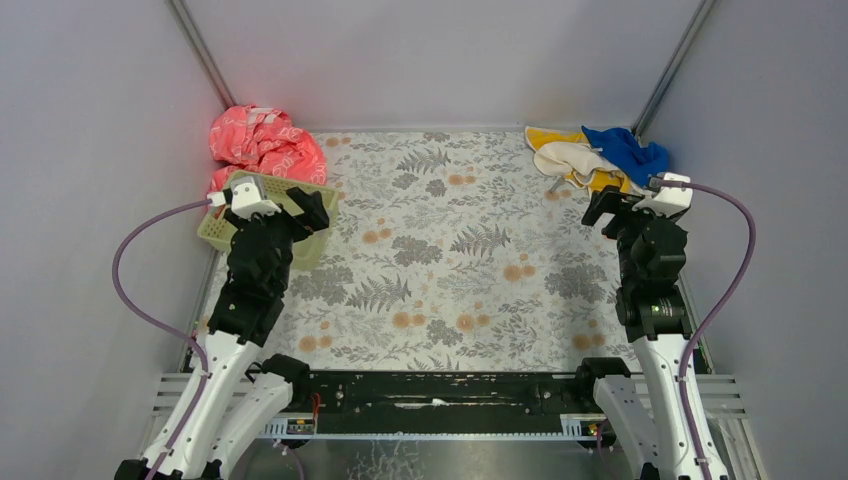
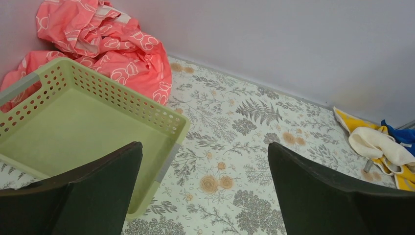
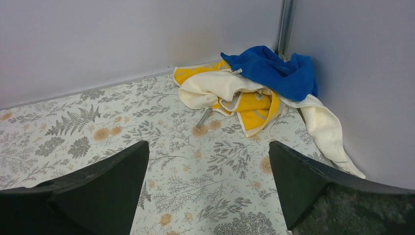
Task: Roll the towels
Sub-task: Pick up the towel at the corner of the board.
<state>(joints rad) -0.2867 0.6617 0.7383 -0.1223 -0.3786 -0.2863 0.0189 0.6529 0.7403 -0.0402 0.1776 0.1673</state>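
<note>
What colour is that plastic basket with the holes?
The basket is pale green, clearest in the left wrist view.

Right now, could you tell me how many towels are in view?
3, heaped together in the far right corner: blue towel on top at the back, cream towel draped across, yellow towel underneath. The heap may hide more.

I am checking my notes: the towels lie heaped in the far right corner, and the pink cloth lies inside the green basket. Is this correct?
No. The pink cloth lies behind the green basket, not inside it; the left wrist view shows the basket empty. The towels are heaped in the far right corner.
</note>
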